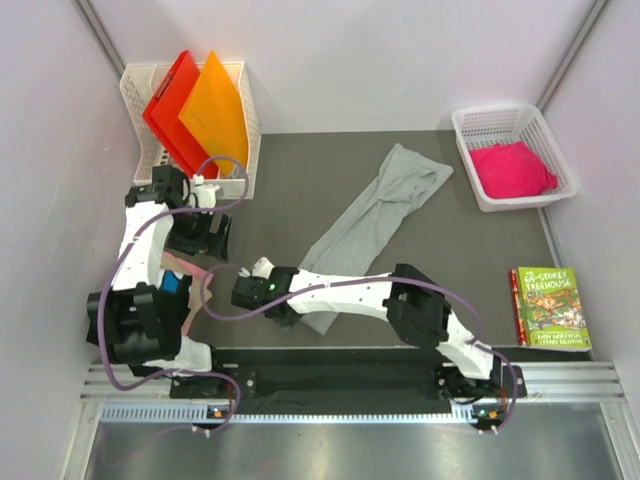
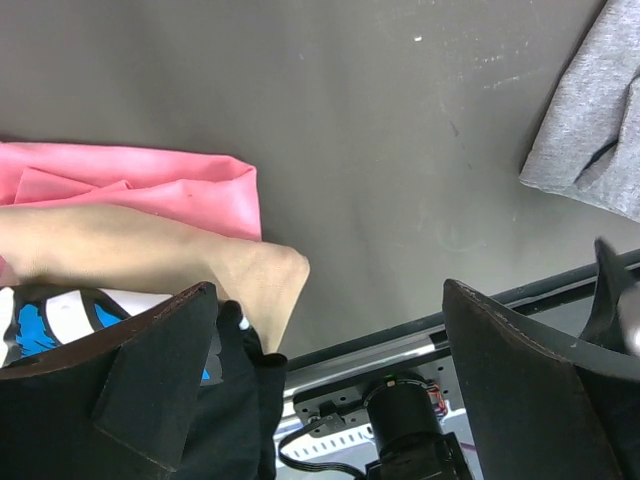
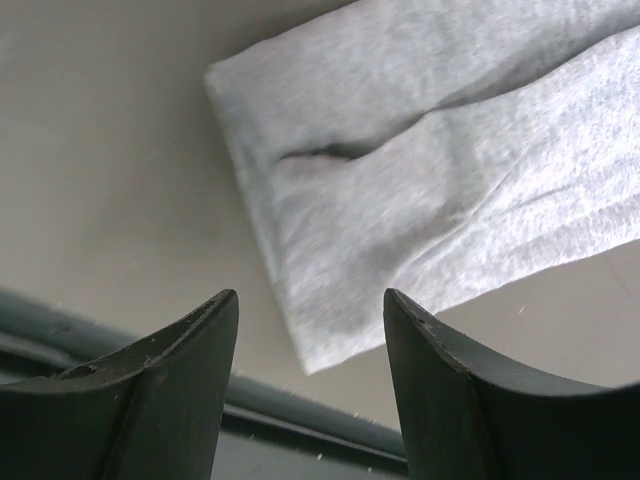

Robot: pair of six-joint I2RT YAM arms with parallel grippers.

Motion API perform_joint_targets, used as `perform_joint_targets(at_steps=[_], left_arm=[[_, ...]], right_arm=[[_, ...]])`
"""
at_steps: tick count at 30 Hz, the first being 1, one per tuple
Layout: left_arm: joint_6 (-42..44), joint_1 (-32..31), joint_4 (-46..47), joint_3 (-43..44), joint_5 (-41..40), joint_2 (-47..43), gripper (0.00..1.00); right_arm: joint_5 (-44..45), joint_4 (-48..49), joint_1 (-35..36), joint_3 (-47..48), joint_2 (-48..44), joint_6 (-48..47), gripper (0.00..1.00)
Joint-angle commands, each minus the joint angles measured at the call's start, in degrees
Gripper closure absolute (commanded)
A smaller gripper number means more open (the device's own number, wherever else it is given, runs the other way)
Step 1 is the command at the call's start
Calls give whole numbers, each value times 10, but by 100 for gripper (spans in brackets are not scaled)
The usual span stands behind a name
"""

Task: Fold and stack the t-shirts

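The light grey t-shirt point(image 1: 375, 215), folded into a long strip, lies diagonally across the dark mat; it also shows in the right wrist view point(image 3: 420, 190) and the left wrist view point(image 2: 590, 130). My right gripper point(image 1: 283, 312) is part open and empty just above the strip's near corner, its jaws point(image 3: 310, 330) only partly apart. A bright pink t-shirt point(image 1: 512, 168) is bunched in the white basket. By the left arm lies a folded pile: a pale pink piece point(image 2: 150, 185), a beige piece point(image 2: 150, 255) and the black t-shirt with blue-white print point(image 2: 60, 320). My left gripper point(image 1: 218, 238) hangs open and empty point(image 2: 330, 340) beside the pile.
A white rack point(image 1: 245, 120) with red point(image 1: 170, 100) and orange folders point(image 1: 215, 110) stands at the back left. The white basket point(image 1: 470, 125) stands at the back right. A green picture book point(image 1: 550, 308) lies at the front right. The table's front rail point(image 1: 400, 355) runs close below the right gripper.
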Motion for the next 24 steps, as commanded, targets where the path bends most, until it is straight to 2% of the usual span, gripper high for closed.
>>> perform_joint_targets(at_steps=[1, 24], left_arm=[[9, 3, 4, 8, -2, -13, 1], [-11, 6, 11, 17, 2, -3, 1]], right_arm=[[-7, 19, -14, -11, -8, -4, 41], [-56, 84, -34, -79, 0, -37, 42]])
